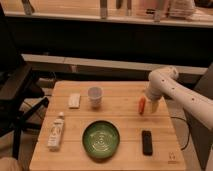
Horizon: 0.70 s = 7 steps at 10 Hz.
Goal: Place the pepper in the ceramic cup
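Observation:
The pepper (142, 105) is small, slender and red-orange. It lies on the right part of the wooden table (120, 130). My gripper (152, 103) hangs from the white arm just right of the pepper, close to it, near the table's right edge. The ceramic cup (95, 96) is small, white and upright, at the back middle of the table, well left of the pepper and the gripper.
A wide green ridged bowl (101, 140) sits at the front middle. A black remote-like bar (147, 142) lies front right. A small white block (74, 100) lies left of the cup, and a white bottle (56, 131) lies at the left edge. A black chair (17, 95) stands left of the table.

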Each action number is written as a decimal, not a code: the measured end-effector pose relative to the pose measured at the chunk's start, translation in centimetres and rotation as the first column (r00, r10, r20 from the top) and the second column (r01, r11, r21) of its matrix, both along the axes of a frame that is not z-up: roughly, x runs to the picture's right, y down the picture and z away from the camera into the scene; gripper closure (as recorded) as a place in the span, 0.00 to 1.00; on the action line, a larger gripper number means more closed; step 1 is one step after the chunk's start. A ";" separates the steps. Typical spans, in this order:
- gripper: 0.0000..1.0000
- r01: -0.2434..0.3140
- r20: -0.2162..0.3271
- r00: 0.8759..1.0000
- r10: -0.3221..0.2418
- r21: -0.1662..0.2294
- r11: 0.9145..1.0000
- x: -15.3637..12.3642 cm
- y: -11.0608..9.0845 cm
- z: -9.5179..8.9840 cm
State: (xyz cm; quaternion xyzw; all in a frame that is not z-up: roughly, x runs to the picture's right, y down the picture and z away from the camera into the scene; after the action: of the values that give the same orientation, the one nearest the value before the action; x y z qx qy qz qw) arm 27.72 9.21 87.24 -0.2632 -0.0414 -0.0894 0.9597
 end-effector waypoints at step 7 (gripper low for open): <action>0.20 0.019 0.027 0.999 -0.019 -0.022 1.000 0.3 2.5 3.3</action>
State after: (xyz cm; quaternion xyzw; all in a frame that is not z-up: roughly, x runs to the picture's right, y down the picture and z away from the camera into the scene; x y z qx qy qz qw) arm 28.05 11.75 90.49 -0.2731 -0.0528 -0.1015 0.9552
